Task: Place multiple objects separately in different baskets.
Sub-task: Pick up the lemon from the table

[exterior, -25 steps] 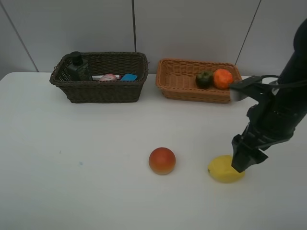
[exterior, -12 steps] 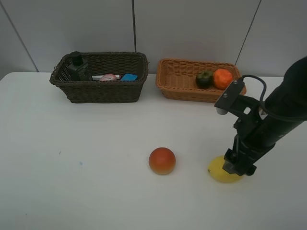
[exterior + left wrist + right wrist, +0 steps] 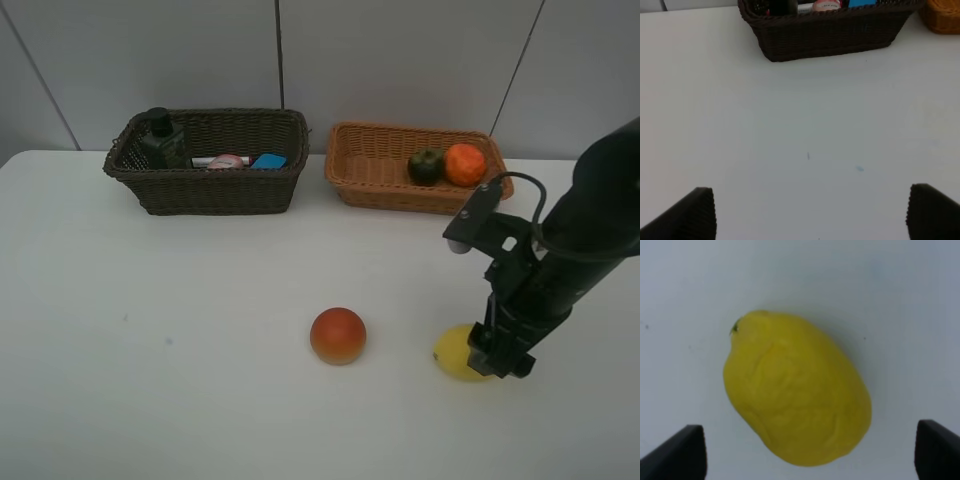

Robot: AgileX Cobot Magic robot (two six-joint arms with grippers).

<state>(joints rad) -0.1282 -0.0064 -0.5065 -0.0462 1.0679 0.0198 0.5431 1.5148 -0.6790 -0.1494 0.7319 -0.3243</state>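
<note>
The white table (image 3: 150,350) carries everything; at its far edge sit the deeper dark brown basket (image 3: 215,190) and, just beside it, the shallower light orange-tan basket (image 3: 375,185); the dark one's wall half hides its contents. The right gripper (image 3: 497,355) stands over the yellow lemon (image 3: 795,390) at the front right, jaws wide apart on either side, not pinching it; from above, the arm covers the lemon's right end. The left gripper (image 3: 812,215) gapes empty, only its tips in frame. The lemon is lumpy and bright, with a green stem nub.
</note>
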